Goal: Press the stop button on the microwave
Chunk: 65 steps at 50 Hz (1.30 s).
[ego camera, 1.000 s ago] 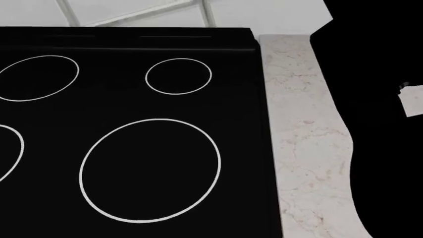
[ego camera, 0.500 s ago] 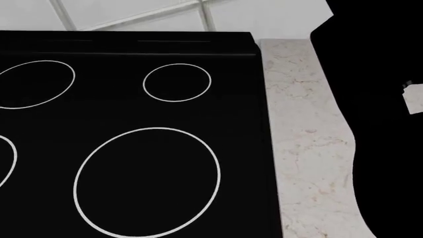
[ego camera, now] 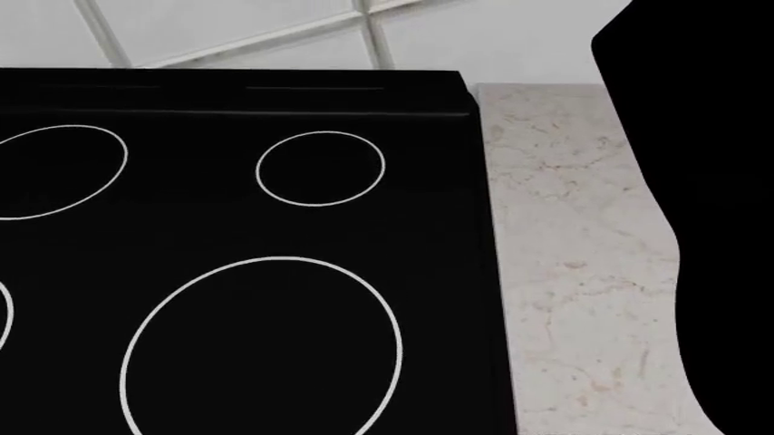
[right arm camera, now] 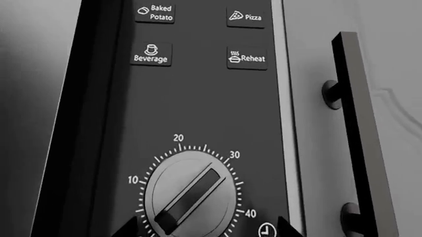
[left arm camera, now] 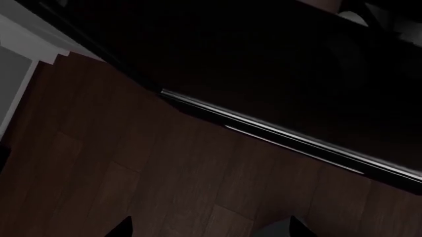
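The microwave's dark control panel (right arm camera: 197, 98) fills the right wrist view. It carries the buttons Baked Potato (right arm camera: 155, 13), Pizza (right arm camera: 246, 17), Beverage (right arm camera: 151, 54) and Reheat (right arm camera: 247, 58), with a timer dial (right arm camera: 189, 195) past them. No stop button shows in any view. My right gripper (right arm camera: 206, 229) is open and empty, its two dark tips on either side of the dial and close to the panel. My left gripper (left arm camera: 209, 229) is open and empty over a dark wooden floor (left arm camera: 132, 163). Neither gripper shows in the head view.
A long door handle (right arm camera: 362, 133) runs beside the panel. The head view shows a black cooktop (ego camera: 242, 227) with white burner rings, a marble counter strip (ego camera: 581, 263), a tiled wall behind, and a large black shape (ego camera: 713, 181) at the right. An oven handle bar (left arm camera: 283, 133) crosses the left wrist view.
In the head view the cooktop and counter have slid downward, showing more wall. The small white patch at the right edge has gone from view.
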{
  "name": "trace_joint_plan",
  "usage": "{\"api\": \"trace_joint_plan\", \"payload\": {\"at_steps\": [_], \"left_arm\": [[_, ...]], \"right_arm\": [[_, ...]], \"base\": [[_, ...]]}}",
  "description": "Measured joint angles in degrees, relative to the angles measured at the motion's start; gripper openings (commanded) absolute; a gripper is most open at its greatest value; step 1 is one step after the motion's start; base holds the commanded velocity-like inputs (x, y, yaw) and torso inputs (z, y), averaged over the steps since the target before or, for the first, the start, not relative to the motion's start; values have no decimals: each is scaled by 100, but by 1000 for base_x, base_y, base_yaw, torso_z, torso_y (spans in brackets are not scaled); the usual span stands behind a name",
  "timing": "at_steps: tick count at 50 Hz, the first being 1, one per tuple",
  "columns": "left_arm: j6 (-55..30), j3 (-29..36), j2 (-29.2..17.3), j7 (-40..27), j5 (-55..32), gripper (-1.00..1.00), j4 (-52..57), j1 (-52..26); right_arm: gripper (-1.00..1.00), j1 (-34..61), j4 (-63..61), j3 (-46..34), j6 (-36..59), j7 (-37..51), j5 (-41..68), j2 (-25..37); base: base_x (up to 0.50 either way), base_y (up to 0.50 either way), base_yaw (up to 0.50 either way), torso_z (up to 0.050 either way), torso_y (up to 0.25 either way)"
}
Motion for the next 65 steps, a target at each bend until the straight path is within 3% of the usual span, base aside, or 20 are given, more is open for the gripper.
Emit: {"api": "trace_joint_plan", "payload": {"at_steps": [19, 65], "left_arm": [[2, -7, 3, 3, -9, 100, 1, 65], [-1, -12, 2, 1, -6, 100, -14, 57]], "right_arm": [[100, -89, -45, -25, -50, -37, -71, -5], [100, 192, -1126, 210, 879, 614, 512, 404]], "base": [[88, -1, 0, 49, 50], [1, 0, 0, 0, 0]]}}
